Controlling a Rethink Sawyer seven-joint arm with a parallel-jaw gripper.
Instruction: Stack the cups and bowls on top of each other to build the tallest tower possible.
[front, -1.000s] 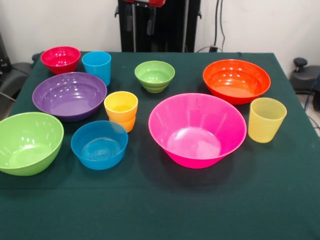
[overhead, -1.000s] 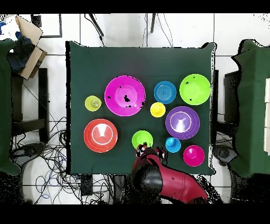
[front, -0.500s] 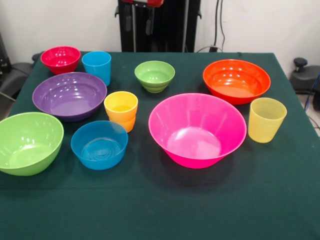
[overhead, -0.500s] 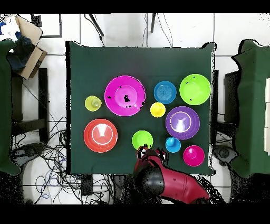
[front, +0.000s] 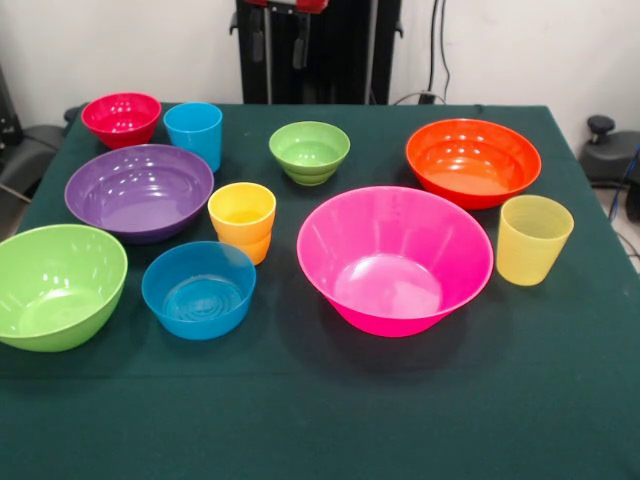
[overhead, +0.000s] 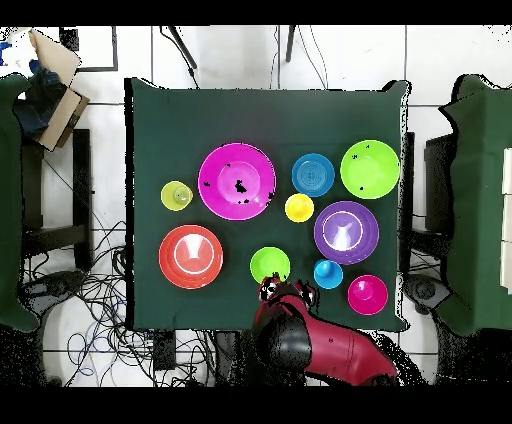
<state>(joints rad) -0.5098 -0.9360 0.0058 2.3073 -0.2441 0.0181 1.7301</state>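
Observation:
All pieces stand apart and upright on the green table; there is no tower. The big pink bowl (front: 395, 260) is in the middle, with the orange bowl (front: 472, 160) and the pale yellow cup (front: 533, 238) to its right. The small green bowl (front: 309, 150) is behind it. On the left are the purple bowl (front: 140, 190), lime green bowl (front: 55, 285), mid blue bowl (front: 198, 288), small red bowl (front: 121, 117), sky blue cup (front: 194, 132) and orange-yellow cup (front: 242, 220). My gripper (front: 280, 40) hangs drawn back at the table's far edge, empty, just behind the small green bowl (overhead: 270, 265).
The red arm (overhead: 310, 340) lies over the table's edge at the robot's side. The black pedestal (front: 320, 50) stands behind the table. Chairs and cables surround the table (overhead: 150, 120) on the floor.

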